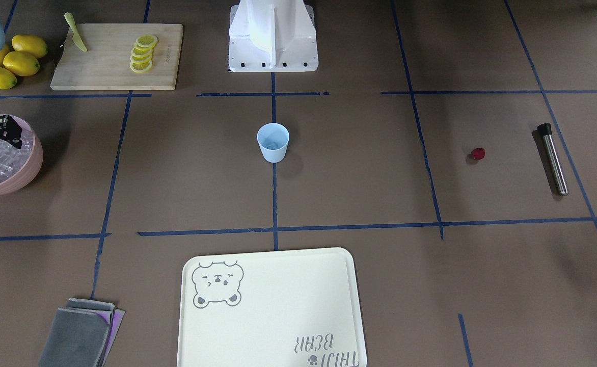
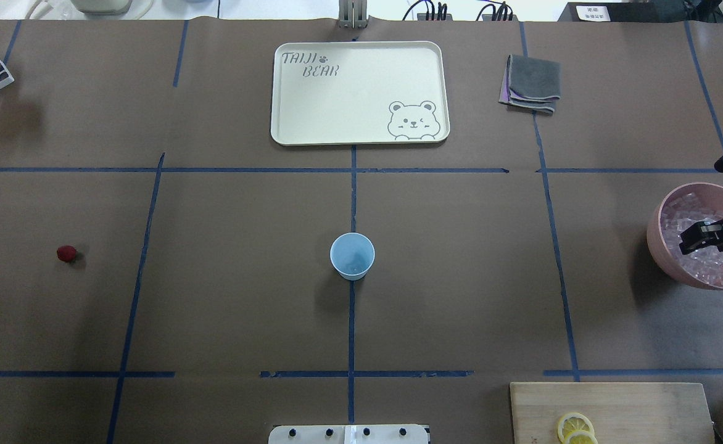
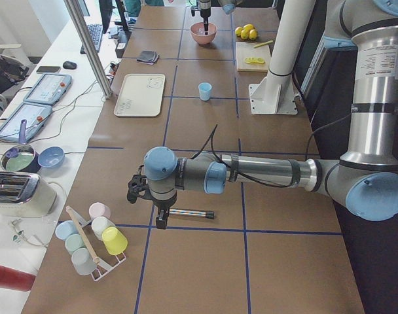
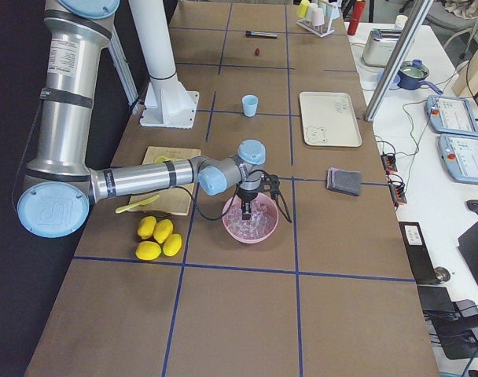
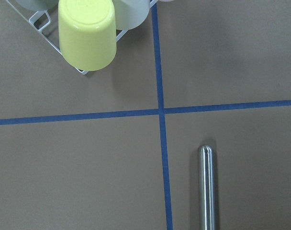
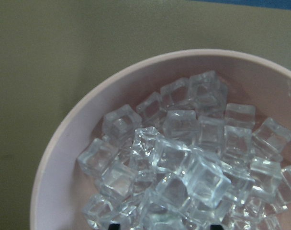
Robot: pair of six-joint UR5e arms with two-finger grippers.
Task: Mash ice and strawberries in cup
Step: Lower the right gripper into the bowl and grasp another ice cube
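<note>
Right end effector (image 2: 714, 242) hovers open, empty, over ice (image 6: 184, 163) in bowl (image 2: 654, 237) at 3 o'clock from cup (image 2: 351, 256); slick cubes may squirt free on closing.

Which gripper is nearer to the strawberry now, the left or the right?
Left. The left gripper hangs by the metal rod, close to the strawberry. The right gripper is above the ice in the pink bowl, far on the other side.
</note>
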